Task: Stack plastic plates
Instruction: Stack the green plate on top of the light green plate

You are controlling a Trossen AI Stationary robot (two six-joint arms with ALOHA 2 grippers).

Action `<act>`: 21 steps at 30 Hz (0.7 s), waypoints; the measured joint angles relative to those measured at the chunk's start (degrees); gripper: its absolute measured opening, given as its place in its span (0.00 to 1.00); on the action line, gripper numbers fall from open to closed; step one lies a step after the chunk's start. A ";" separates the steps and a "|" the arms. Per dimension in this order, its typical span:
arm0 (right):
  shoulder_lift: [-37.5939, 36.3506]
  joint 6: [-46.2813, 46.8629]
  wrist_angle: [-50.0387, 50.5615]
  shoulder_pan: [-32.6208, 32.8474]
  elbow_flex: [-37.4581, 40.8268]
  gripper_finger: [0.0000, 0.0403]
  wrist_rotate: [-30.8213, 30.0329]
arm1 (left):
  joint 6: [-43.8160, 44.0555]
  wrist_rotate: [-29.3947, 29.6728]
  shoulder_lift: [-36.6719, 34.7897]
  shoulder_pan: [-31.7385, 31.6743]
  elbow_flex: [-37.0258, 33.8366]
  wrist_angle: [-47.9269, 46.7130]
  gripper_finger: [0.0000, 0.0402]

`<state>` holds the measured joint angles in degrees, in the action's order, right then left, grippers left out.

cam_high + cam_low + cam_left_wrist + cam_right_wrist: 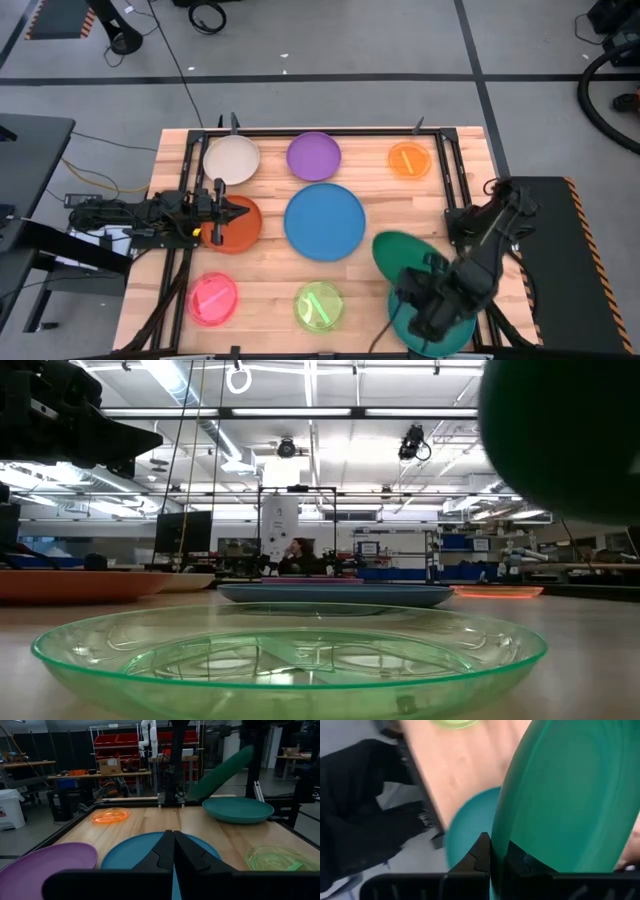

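Observation:
Nine plates show in the high view. The cream plate [232, 160], purple plate [314, 156] and translucent orange plate [409, 160] lie along the far side. The rust-orange plate [238, 228] and blue plate [325, 221] lie mid-table. The pink plate [213, 298], lime plate [318, 306] and teal plate [440, 335] lie near. My right gripper [418, 287] is shut on the dark green plate [402, 252], which is raised and tilted over the teal plate. My left gripper [240, 212] is shut and hovers above the rust-orange plate, well off the table in the low view [155, 438]. My right gripper pinches the dark green plate by its rim [501, 851], one finger on each face, on the side nearest the table's near edge. The plate is lifted clear and tilted, its far side lower [220, 772], above the teal plate [467, 827].
A black frame [455, 190] borders the wooden table. The right arm [490, 230] reaches in from the right edge and the left arm [140, 212] from the left edge. Bare wood lies between the blue plate and the lime plate.

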<state>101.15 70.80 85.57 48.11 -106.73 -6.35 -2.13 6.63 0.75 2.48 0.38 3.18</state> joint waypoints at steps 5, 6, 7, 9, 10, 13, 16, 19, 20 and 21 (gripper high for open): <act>6.45 2.88 4.86 1.92 -11.95 0.04 0.19 | 0.00 0.01 -0.02 0.00 -0.01 -0.02 0.03; 7.38 3.03 4.41 2.40 -13.34 0.04 0.19 | 0.00 0.01 -0.01 0.00 0.00 -0.01 0.03; 8.40 3.50 4.02 2.98 -14.82 0.04 0.19 | 0.00 0.00 -0.02 0.00 0.00 -0.02 0.03; 10.38 4.48 4.09 4.19 -16.99 0.04 1.35 | 0.00 0.00 -0.02 0.00 0.00 -0.02 0.03; 11.12 5.06 4.30 4.83 -17.24 0.04 2.10 | 0.00 0.00 -0.02 0.00 0.00 -0.02 0.03; 13.54 6.54 4.59 7.17 -17.36 0.04 3.07 | 0.00 0.00 -0.01 0.00 0.00 -0.01 0.03; 15.66 6.60 4.43 9.29 -17.31 0.04 2.58 | 0.00 0.00 0.00 0.00 0.00 -0.02 0.03; 18.08 5.33 4.48 10.38 -17.31 0.04 1.98 | 0.00 0.01 0.00 0.00 0.00 -0.01 0.03; 19.15 4.72 4.45 10.63 -17.31 0.04 1.89 | 0.00 0.00 0.00 0.00 0.00 0.00 0.03; 20.30 4.08 4.48 10.70 -17.31 0.04 1.91 | 0.00 0.00 -0.02 0.00 0.00 0.00 0.03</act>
<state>121.46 74.88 90.06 58.81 -124.05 -4.43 -2.13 6.63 0.74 2.48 0.38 3.18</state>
